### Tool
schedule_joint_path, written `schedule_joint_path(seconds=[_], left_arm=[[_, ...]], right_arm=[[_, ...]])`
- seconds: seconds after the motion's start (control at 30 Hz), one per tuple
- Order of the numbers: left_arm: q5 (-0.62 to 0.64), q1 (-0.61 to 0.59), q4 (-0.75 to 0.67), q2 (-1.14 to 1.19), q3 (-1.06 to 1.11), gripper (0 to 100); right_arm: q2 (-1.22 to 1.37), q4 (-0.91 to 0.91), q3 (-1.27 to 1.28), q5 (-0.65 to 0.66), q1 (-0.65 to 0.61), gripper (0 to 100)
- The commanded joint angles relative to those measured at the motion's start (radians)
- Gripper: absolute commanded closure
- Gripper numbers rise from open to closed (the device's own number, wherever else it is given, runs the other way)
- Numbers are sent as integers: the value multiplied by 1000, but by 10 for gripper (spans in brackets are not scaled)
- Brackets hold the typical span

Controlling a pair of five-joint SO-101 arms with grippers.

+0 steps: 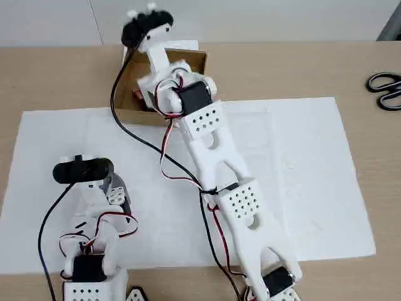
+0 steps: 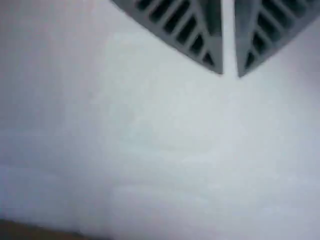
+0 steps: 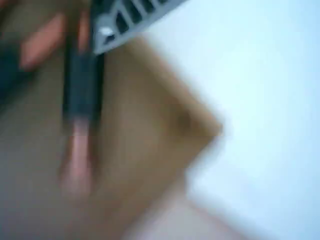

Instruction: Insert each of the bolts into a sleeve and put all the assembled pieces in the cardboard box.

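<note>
High view had the right arm stretched across the white paper sheet [image 1: 301, 163], its far end over the cardboard box [image 1: 193, 61], which stood at the sheet's far edge on the wooden table [image 1: 282, 69]. From the right wrist view, the right gripper [image 3: 106, 31] sat inside the box. A dark sleeve [image 3: 80, 95] ran out from under it, and a pinkish bolt [image 3: 75, 160] poked from the sleeve's end. Through the blur I could not tell whether the gripper was pinching that piece or loose of it. Another orange-pink piece [image 3: 42, 40] lay beside it in the box. The left gripper [image 2: 229, 69] hung low over bare paper, well apart from the box. Its fingers [image 2: 200, 35] were drawn almost together with only a thin slit between, holding nothing. A pair of scissors [image 1: 385, 91] lay near the table's right edge, off the paper.
</note>
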Motion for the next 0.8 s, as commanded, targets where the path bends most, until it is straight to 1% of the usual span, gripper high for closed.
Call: schedule_joint_path(seconds=[0.0,0.2,0.27,0.4,0.6,0.77], left_arm=[[6,-3,0,-12,-4,993],[6,-3,0,-12,-4,993],[6,-3,0,-12,-4,993],[6,-3,0,-12,-4,993],[6,-3,0,-12,-4,993],[6,-3,0,-12,-4,993]], right_arm=[[-87,114,-48,9,-5,809],[-249,171,-38,9,-2,809],[-275,183,2,9,-4,809],[-340,186,204,9,1,809],[-550,185,493,9,-28,809],[-707,185,638,6,-7,809]])
